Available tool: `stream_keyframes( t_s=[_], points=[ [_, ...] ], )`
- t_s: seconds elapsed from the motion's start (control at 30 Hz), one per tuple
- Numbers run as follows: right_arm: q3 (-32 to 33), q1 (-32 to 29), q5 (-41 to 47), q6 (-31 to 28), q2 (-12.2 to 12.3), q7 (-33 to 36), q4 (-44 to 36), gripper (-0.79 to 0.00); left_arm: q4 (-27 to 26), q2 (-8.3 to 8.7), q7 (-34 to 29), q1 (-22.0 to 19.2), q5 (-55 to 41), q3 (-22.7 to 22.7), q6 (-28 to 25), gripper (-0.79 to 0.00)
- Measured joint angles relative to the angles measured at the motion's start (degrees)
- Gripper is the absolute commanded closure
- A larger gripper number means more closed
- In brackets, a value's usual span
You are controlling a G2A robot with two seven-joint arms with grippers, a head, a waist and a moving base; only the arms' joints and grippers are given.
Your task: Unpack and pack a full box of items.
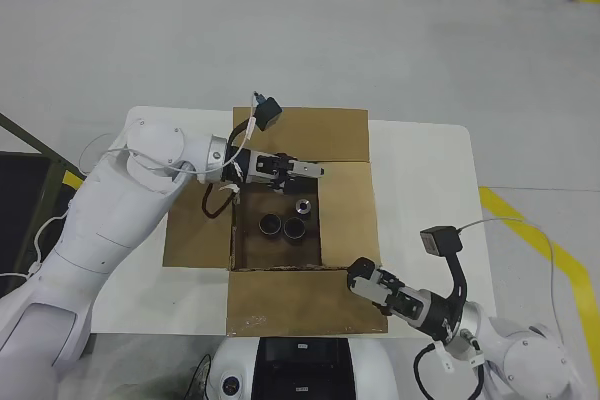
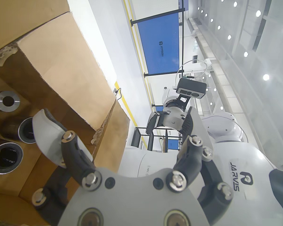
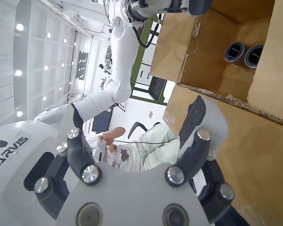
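We see an open brown cardboard box (image 1: 310, 130), its four flaps spread flat on a white tabletop (image 1: 420, 170). On the box floor stand three short hollow metal cylinders (image 1: 294, 228). They sit close together near the middle, each upright with its bore facing up, so the long axis runs vertically. The left pincer (image 1: 305, 171) hangs over the far edge of the box's opening, fingers spread apart and grasping nothing. The cylinders lie below it and a little toward the robot. The silver-faced cylinder (image 1: 303, 207) is closest to it, and the two darker ones touch each other just beyond. The right pincer (image 1: 362, 272) hangs above the near flap, outside the opening, also spread and empty. We judge the left arm the nearer one, so the coming grasp likely calls for a short shift toward the robot and a straight descent.
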Motion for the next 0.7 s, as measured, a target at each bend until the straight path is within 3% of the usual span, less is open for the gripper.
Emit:
stream_keyframes(
  t_s=[0.43, 0.7],
  points=[
    [1.5, -3.9, 1.3, -2.0, 0.6, -0.9, -1.1, -0.785, -1.3, -2.22, 6.2, -0.9, 9.5, 7.2, 1.9, -0.785],
    [1.6, -5.1, 1.9, -3.2, 0.9, -0.5, -1.1, -0.785, -1.6, -2.19, 8.8, 1.8, 13.0, 7.1, 1.8, -0.785]
  ],
)
